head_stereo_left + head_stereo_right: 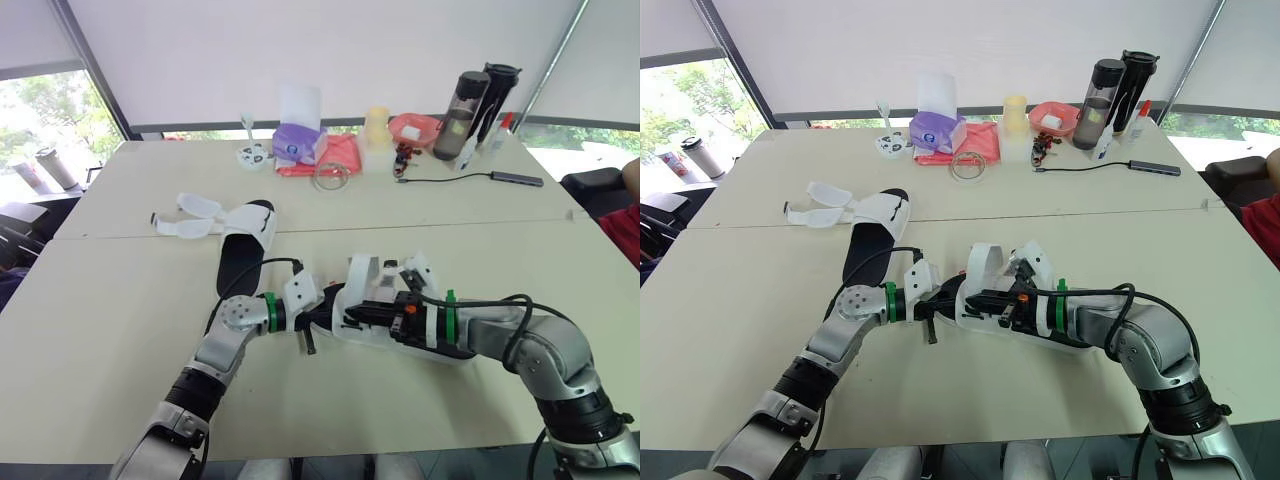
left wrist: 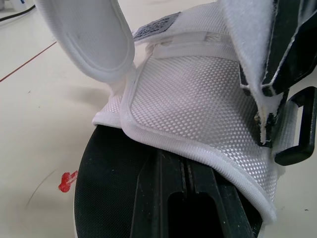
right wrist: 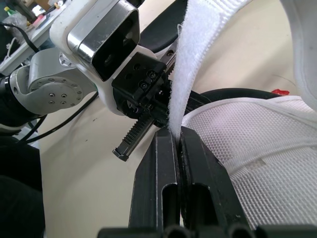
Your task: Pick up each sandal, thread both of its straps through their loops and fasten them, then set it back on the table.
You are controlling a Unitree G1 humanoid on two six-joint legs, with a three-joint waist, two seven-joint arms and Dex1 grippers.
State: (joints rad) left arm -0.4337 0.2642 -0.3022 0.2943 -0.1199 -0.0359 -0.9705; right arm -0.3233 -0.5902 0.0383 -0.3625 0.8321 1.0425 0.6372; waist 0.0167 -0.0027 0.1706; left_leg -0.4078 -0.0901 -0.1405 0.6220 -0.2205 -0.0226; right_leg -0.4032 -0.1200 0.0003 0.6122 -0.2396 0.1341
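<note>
**Strap pinched, near sandal braced between both pincers**

On the worktop (image 1: 120,330), one sandal (image 1: 243,250) lies well beyond the left pincer (image 2: 185,168), whose fingers (image 2: 163,198) are pressed together, their tips hidden under the near sandal's (image 2: 198,99) mesh. The right pincer (image 3: 177,134) is clamped on this sandal's white strap (image 3: 190,64). The strap looks light and floppy, so a hold near its end should steer it best into the stiff black loop (image 2: 303,126).

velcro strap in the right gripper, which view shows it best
Right wrist view: the velcro strap rises from where the right gripper pinches it, fuzzy face plain. The eye views show it small among the flaps of the sandal; the left wrist view shows its edge.
</note>
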